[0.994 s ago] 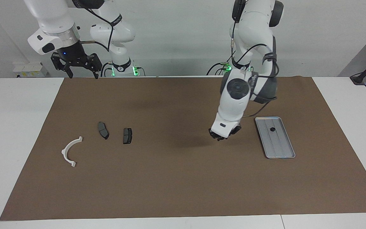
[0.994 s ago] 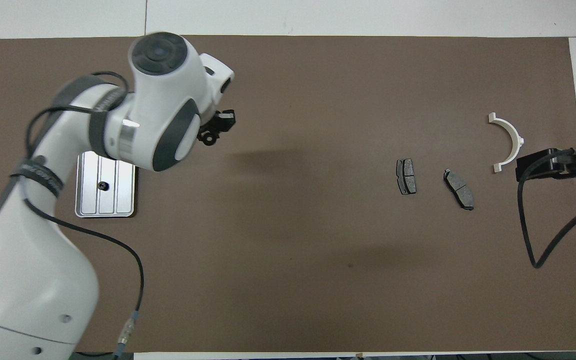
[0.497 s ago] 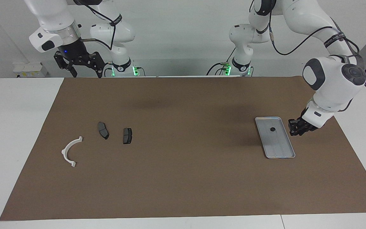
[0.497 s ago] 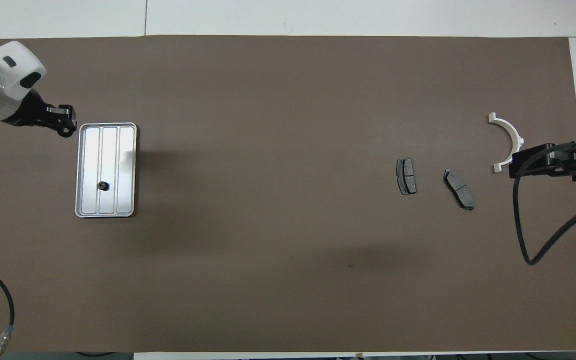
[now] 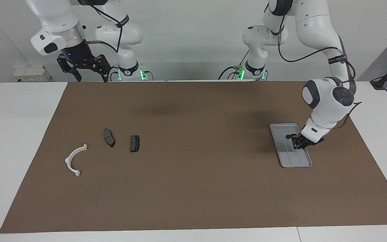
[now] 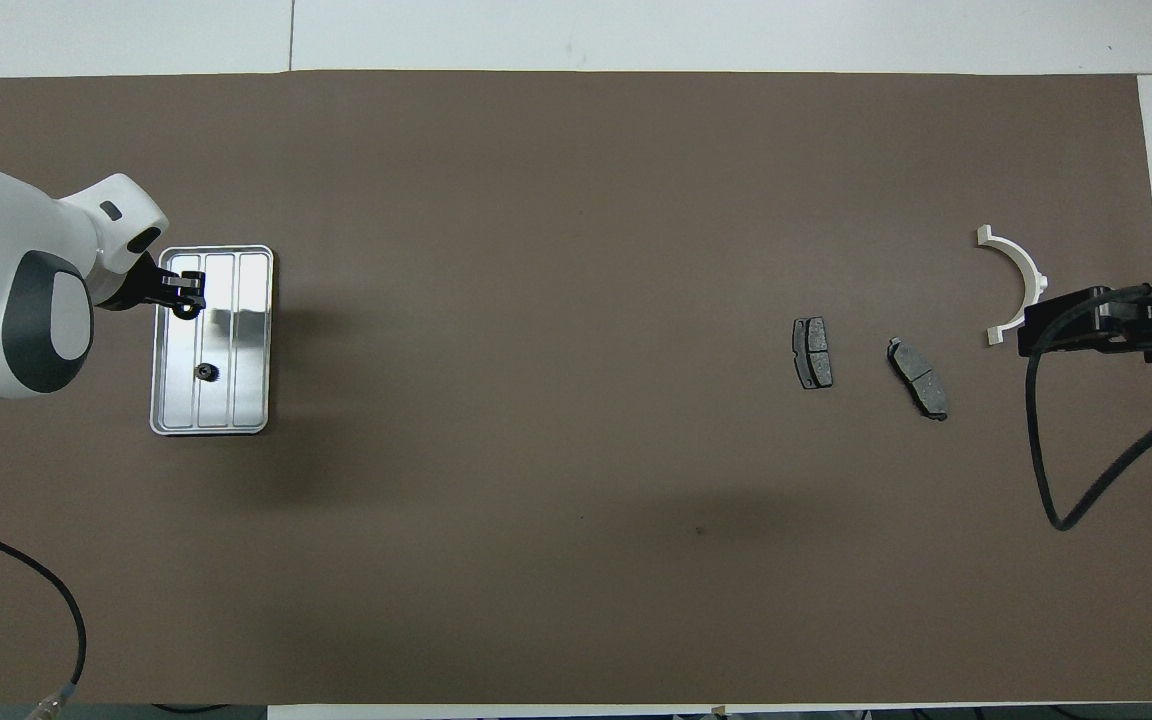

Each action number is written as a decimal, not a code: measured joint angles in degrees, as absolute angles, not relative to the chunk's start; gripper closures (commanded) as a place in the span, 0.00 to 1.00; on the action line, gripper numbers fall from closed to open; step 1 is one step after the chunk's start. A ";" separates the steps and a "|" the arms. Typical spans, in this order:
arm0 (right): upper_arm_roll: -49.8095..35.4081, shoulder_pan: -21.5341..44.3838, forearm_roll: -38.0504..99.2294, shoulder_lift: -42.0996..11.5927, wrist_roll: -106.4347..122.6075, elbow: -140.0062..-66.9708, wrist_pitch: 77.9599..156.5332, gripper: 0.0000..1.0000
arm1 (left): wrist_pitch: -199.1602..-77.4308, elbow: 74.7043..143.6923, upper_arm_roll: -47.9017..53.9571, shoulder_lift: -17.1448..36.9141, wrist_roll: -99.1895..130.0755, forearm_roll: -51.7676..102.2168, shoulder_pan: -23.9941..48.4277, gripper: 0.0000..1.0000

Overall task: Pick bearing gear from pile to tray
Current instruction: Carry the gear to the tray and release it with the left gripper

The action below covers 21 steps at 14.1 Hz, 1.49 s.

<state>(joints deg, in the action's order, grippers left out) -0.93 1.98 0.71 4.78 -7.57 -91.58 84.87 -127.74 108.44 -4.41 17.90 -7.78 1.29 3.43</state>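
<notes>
A brown rectangular paper mat [image 5: 193,188] covers most of the white table [image 5: 15,141]. At the left arm's end of the mat lies the flat silver-grey ribbed metal tray [image 5: 286,161] [image 6: 246,405] with a low rim. The left gripper [image 5: 296,144] [image 6: 186,298] hangs low over the tray, fingertips drawn close together; whether they pinch a small dark part cannot be told. One small black round bearing gear [image 5: 288,136] [image 6: 204,372] lies on the tray floor, just beside that gripper and nearer the robots than the spot below it.

The right gripper [image 5: 86,72] waits with jaws spread wide and empty, raised above the mat's edge at the right arm's end.

Of the pile, at that end, the white curved half-ring bracket [image 5: 74,160] [image 6: 1016,285] lies farthest from the robots, with two dark grey brake pads [image 5: 109,137] [image 6: 918,377] side by side between it and the mat's middle, apart from each other.
</notes>
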 measured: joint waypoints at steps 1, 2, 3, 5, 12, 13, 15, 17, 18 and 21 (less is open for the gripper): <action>-0.93 1.98 0.71 4.78 -7.57 -91.58 84.87 0.00 | -128.82 109.07 -4.40 17.92 -7.78 1.29 3.43 1.00; -0.93 1.98 0.71 4.78 -7.57 -91.58 84.87 0.00 | -130.36 110.02 -4.38 17.96 -7.78 1.29 3.43 1.00; -0.93 1.98 0.71 4.78 -7.57 -91.58 84.87 0.00 | -131.88 111.06 -4.35 18.01 -7.78 1.29 3.44 1.00; -0.93 1.98 0.71 4.78 -7.57 -91.58 84.87 0.00 | -133.56 112.37 -4.22 18.16 -7.78 1.29 3.48 1.00; -0.93 1.98 0.71 4.78 -7.57 -91.58 84.87 0.00 | -136.65 114.65 -3.99 18.24 -7.77 1.29 3.54 1.00; -0.93 1.98 0.71 4.78 -7.57 -91.58 84.87 0.00 | -136.84 114.76 -3.98 18.24 -7.77 1.29 3.54 1.00; -0.93 1.98 0.71 4.78 -7.57 -91.58 84.87 0.00 | -137.24 115.09 -3.96 18.24 -7.77 1.29 3.54 1.00; -0.93 1.98 0.71 4.78 -7.57 -91.58 84.87 0.00 | -137.44 115.20 -3.95 18.21 -7.77 1.29 3.54 1.00; -0.93 1.98 0.71 4.78 -7.57 -91.58 84.87 0.00 | -137.45 115.20 -3.95 18.21 -7.77 1.29 3.54 0.90; -0.93 1.98 0.71 4.78 -7.57 -91.58 84.87 0.00 | -137.46 115.22 -3.94 18.23 -7.77 1.29 3.55 0.28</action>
